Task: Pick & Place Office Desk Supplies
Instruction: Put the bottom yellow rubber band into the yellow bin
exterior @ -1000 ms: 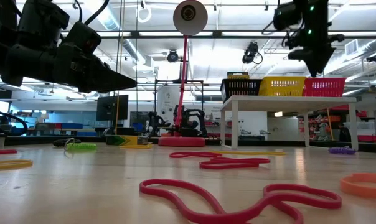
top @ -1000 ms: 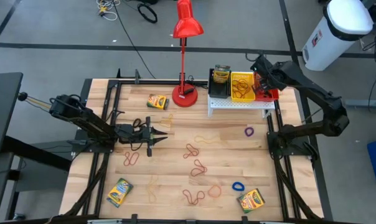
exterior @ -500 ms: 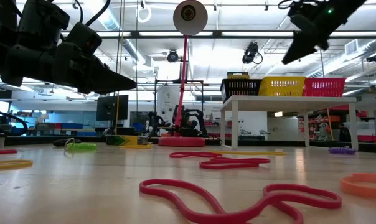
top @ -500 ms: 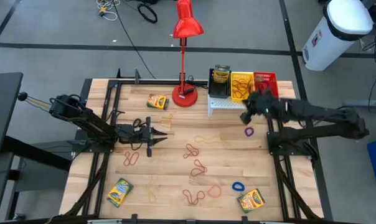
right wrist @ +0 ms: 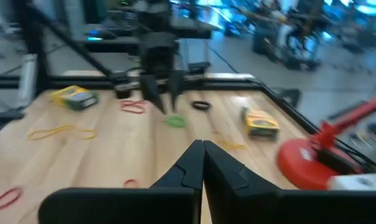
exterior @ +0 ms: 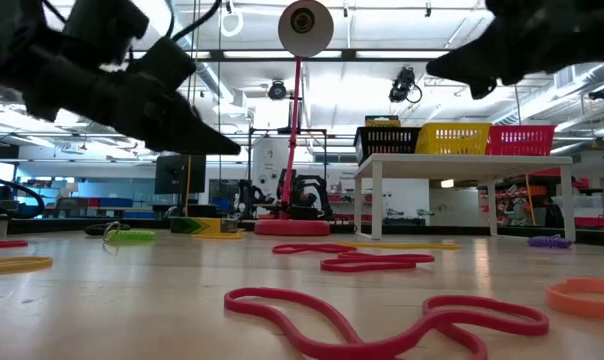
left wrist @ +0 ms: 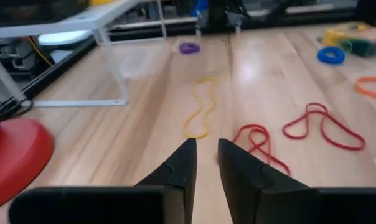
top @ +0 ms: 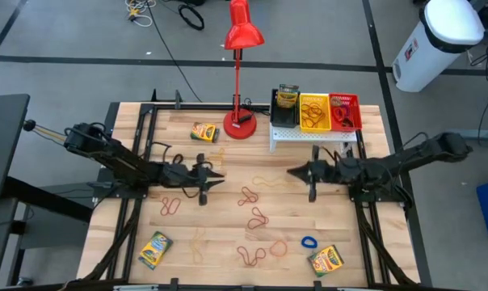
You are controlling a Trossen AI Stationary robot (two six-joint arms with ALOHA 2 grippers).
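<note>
Dark fingertips of the right gripper (top: 293,170), mid-frame, sit pressed together, holding nothing; the left gripper (top: 218,172) shows a narrow gap, also empty.

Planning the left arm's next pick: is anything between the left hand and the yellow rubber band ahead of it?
Nothing visible. In the left wrist view, bare wood lies between the left hand and the yellow rubber band; a red band lies beside that path.

In the low view both arms are cut off by the top edge. The crayon box (left wrist: 353,32) runs past the left wrist view's edge, and the right wrist view is blurred throughout.
</note>
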